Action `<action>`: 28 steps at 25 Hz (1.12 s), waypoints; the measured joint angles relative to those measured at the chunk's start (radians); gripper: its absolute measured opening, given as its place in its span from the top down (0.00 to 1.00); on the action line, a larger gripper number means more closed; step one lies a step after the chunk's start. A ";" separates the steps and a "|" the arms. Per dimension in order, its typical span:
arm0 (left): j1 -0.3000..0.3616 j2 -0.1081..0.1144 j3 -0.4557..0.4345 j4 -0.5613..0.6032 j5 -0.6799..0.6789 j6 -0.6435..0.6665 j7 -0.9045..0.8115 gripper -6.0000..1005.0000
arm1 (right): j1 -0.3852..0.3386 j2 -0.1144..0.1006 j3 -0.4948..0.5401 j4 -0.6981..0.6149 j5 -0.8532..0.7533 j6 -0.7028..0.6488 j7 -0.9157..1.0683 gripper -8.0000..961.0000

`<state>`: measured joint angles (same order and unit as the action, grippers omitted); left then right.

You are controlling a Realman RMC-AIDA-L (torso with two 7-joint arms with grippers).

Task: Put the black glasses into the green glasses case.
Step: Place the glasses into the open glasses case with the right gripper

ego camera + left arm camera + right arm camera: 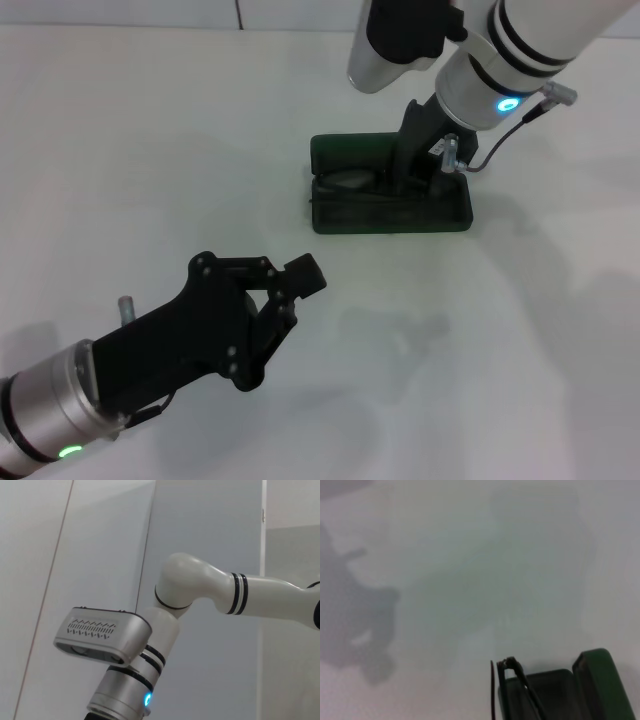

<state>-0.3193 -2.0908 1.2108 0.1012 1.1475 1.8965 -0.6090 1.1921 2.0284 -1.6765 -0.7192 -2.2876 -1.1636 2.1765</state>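
Note:
The green glasses case [340,152] lies open on the white table, its lid folded back on the far side. The black glasses [352,184] are held in my right gripper just over its tray; one lens and thin wires show. My right gripper [408,178] reaches down over the case with the glasses, and its fingertips are hidden behind its own body. In the right wrist view the glasses' thin black temple [512,670] shows over the dark tray next to the case's green rim [600,680]. My left gripper [296,296] hovers closed and empty over the table, nearer me and left of the case.
The white table [480,340] stretches around the case. The left wrist view looks up at the right arm [200,587] and a grey camera housing [100,635] against a pale wall.

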 joint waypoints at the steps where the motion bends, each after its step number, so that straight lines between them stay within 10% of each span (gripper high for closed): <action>1: -0.002 0.000 0.001 0.000 0.000 -0.002 0.000 0.95 | -0.002 0.000 -0.001 0.006 0.000 0.009 0.003 0.89; 28: -0.010 -0.002 0.003 0.000 0.001 -0.034 -0.009 0.95 | -0.015 -0.001 -0.079 0.070 0.001 0.142 0.018 0.89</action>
<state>-0.3293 -2.0923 1.2134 0.1012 1.1490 1.8620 -0.6175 1.1766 2.0279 -1.7556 -0.6488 -2.2869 -1.0218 2.1949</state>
